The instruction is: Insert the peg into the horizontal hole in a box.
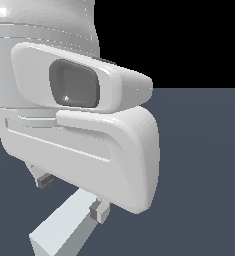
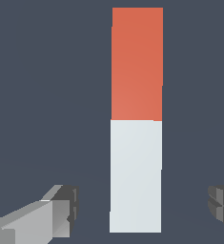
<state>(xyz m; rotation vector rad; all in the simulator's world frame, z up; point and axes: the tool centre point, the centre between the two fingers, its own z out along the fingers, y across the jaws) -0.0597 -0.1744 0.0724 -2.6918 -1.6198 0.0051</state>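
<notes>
Gripper (image 2: 141, 209) hangs with its jaws spread wide, fingers (image 2: 56, 209) well clear of either side of the peg (image 2: 136, 143), gripping nothing. Between them, the peg lies flat on the dark bench (image 2: 46, 95), no edge showing.

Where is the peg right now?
The peg lies flat on the dark floor between the open claw's fingers, apart from both; in the exterior view its pale end shows beneath the arm, bottom left.

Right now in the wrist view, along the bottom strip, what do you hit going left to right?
One gripper finger → the white end of the peg → the other finger. Both fingers stand clear of the peg, so the gripper is open around it.
</notes>
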